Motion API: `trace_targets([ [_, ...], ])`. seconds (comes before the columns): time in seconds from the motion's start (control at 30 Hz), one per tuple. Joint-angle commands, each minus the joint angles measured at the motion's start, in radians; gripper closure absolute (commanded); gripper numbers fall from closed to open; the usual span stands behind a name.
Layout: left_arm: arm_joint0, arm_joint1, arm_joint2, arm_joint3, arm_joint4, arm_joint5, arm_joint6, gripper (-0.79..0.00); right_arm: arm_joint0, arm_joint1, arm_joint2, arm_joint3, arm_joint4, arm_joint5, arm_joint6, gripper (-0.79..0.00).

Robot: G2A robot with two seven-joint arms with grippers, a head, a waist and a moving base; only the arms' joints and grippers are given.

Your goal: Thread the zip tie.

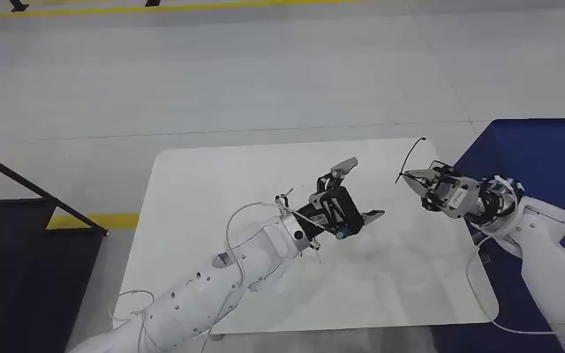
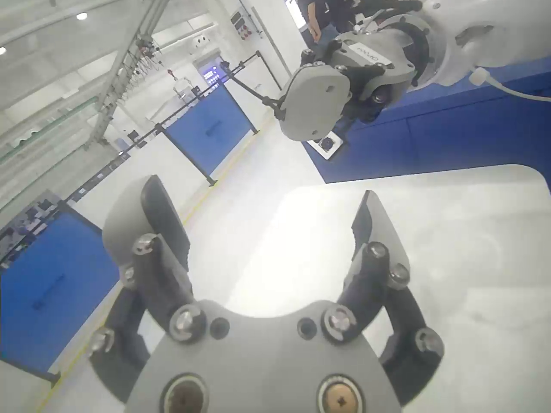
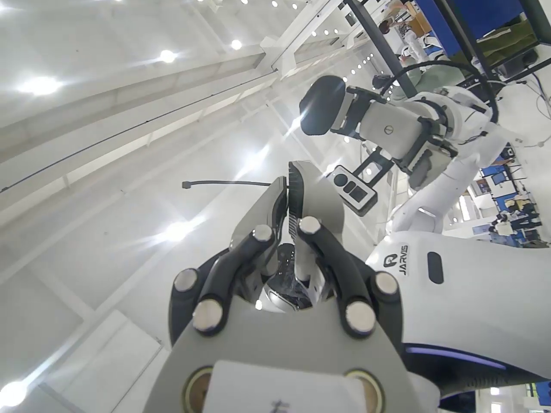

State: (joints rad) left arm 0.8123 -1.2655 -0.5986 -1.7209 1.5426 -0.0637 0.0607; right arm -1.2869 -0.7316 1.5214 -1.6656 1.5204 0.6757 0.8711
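I count one thin black plastic zip tie (image 1: 407, 159), clamped at one end between the closed fingers of my right hand (image 1: 415, 177); the strap curves out past those fingertips, its small square head at the free end; my left hand (image 1: 363, 190) faces the right across a gap above the white rounded worktop (image 1: 194, 203), fingers spread wide, holding nothing; two hands, one tie.

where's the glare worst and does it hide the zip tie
Right wrist view: ceiling lamps flare into streaks, yet the zip tie reads as a dark line out of the shut right tool. Left wrist view: a bright patch on the table inside the open left tool. Top view: even light.
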Motion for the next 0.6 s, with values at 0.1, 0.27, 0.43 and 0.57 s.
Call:
trace_targets([
  [0.1, 0.014, -0.014, 0.014, -0.018, 0.098, 0.047, -0.021, -0.376, 0.005, -0.009, -0.014, 0.000, 0.021, -0.007, -0.041, 0.000],
  [0.27, 0.019, -0.030, 0.020, -0.018, 0.141, 0.050, -0.042, -0.348, 0.005, -0.017, -0.031, -0.012, 0.021, -0.002, -0.067, 0.000],
  [0.43, 0.022, -0.045, 0.008, -0.008, 0.138, 0.044, -0.030, -0.320, 0.004, -0.023, -0.046, -0.027, 0.003, 0.003, -0.075, 0.000],
  [0.57, 0.032, -0.053, -0.006, -0.004, 0.122, 0.030, -0.019, -0.262, 0.002, -0.027, -0.047, -0.031, -0.006, 0.004, -0.074, 0.000],
])
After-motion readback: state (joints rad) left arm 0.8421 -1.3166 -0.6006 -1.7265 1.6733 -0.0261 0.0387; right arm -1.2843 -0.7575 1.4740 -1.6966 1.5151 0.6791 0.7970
